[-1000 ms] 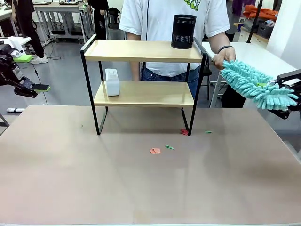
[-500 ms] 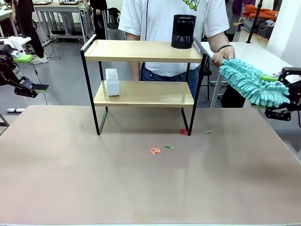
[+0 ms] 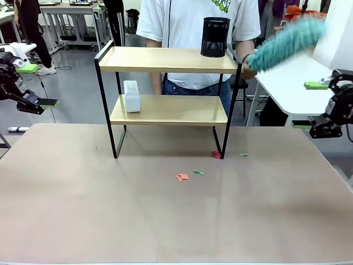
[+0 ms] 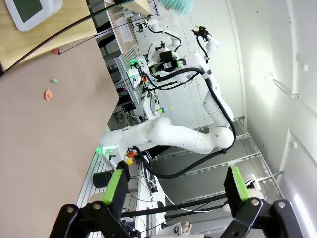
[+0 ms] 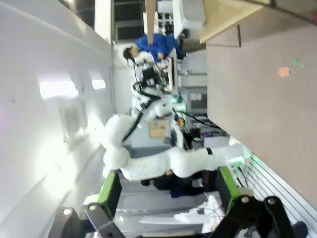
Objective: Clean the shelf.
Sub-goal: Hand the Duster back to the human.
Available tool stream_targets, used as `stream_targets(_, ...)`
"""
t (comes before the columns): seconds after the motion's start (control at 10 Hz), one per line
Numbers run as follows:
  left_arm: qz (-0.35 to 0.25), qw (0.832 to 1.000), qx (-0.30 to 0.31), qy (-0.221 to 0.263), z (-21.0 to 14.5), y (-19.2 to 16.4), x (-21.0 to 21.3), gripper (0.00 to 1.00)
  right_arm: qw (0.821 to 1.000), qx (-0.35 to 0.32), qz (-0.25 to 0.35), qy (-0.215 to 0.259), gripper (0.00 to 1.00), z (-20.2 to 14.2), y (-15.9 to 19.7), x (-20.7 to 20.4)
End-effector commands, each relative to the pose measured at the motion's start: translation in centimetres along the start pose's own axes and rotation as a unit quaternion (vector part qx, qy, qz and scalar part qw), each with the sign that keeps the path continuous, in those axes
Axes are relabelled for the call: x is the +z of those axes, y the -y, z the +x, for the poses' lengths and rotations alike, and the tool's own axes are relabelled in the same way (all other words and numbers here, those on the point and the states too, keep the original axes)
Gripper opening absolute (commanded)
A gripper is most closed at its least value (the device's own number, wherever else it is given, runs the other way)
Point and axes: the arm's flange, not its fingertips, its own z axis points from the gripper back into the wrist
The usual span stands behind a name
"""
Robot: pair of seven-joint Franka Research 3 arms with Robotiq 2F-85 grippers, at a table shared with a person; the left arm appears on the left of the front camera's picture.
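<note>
Above right gripper (image 3: 314, 105), jaws apart, empty: person's hand (image 3: 246, 67) swings duster (image 3: 284, 40). We judge pen cup (image 3: 215, 37) on shelf (image 3: 168, 59) could topple. Left gripper (image 3: 47, 102) apart, idle.

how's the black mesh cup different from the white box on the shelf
The black mesh cup stands on the top board of the shelf, toward its right end; the white box stands on the lower board, toward the left. The cup is round, dark and see-through mesh; the box is solid, white and flat-sided. The cup looks wider than the box. Both stand upright, and neither is touched by a gripper or hand.
</note>
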Motion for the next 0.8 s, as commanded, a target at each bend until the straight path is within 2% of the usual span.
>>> stream_targets(0.0,-0.002,1.0,-0.005,0.0,0.0,0.2,-0.1,1.0,0.997,0.042,-0.034,-0.048,1.0,-5.2,-0.8,-6.1)
stream_targets(0.2,-0.002,1.0,-0.005,0.0,0.0,0.2,-0.1,1.0,0.996,0.023,-0.002,-0.091,1.0,-2.5,0.2,-12.0)
stream_targets(0.3,-0.002,1.0,-0.005,0.0,0.0,0.2,-0.1,1.0,0.995,0.001,-0.015,-0.097,1.0,-1.3,1.1,-13.9)
stream_targets(0.4,-0.002,1.0,-0.005,0.0,0.0,0.2,-0.1,1.0,0.995,0.042,-0.024,-0.089,1.0,-1.9,-2.6,-9.0)
stream_targets(0.7,-0.002,1.0,-0.005,0.0,0.0,0.2,-0.1,1.0,0.995,0.042,-0.024,-0.089,1.0,-1.9,-2.6,-9.0)
